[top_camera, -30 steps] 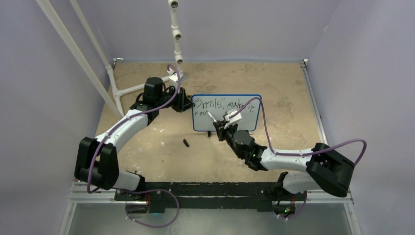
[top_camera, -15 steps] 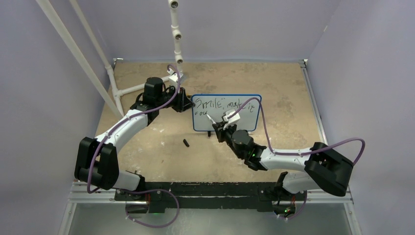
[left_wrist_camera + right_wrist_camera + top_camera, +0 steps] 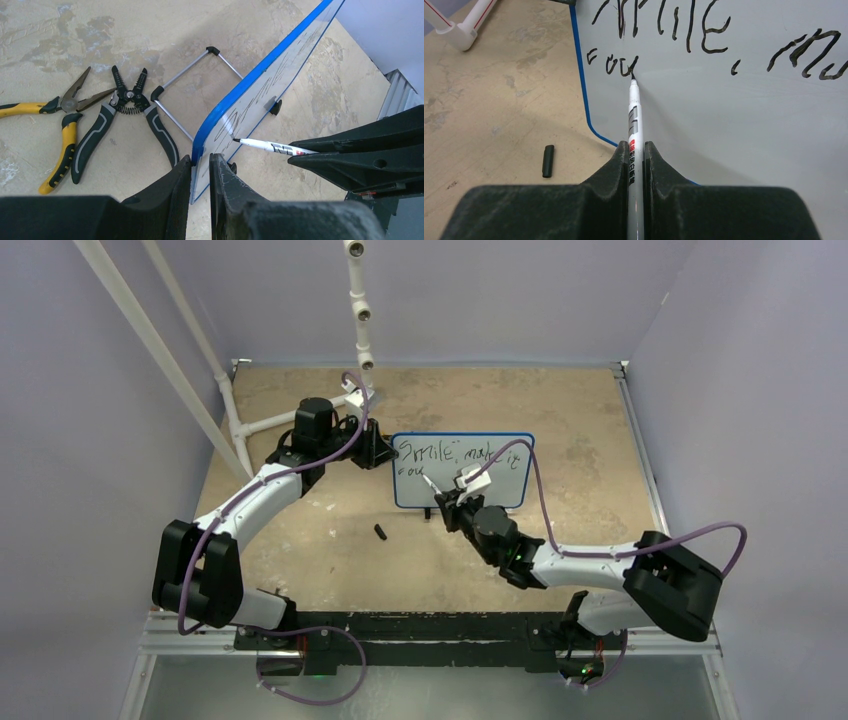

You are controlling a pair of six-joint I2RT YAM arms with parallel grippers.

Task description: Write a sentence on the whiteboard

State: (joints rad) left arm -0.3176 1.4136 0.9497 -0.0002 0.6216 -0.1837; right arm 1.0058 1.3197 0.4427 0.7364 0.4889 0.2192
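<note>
Step in hand: writing the second line of the sentence [image 3: 704,30]; this looks like the later part of the task
Whiteboard [image 3: 505,485]: stands propped near the middle of the tabletop [image 3: 300,530], its written face turned toward the arms
Text so far: the top line reads roughly "Smile, make it"; below it, at the left, only "cou"
Left pincer [image 3: 201,162]: clenched on the board's blue left edge, bracing it
Right pincer [image 3: 636,147]: clenched around the barrel of the marker [image 3: 633,115], whose tip touches the board at the end of the "u"
Next move: probably short strokes to the right for the remaining letters, with light, even pressure so the board does not tip back against the left hold
Nearby: the marker cap [image 3: 547,161] lies on the tabletop just off the board's lower left corner; pliers [image 3: 55,145] and wire strippers [image 3: 125,115] lie behind the board
</note>
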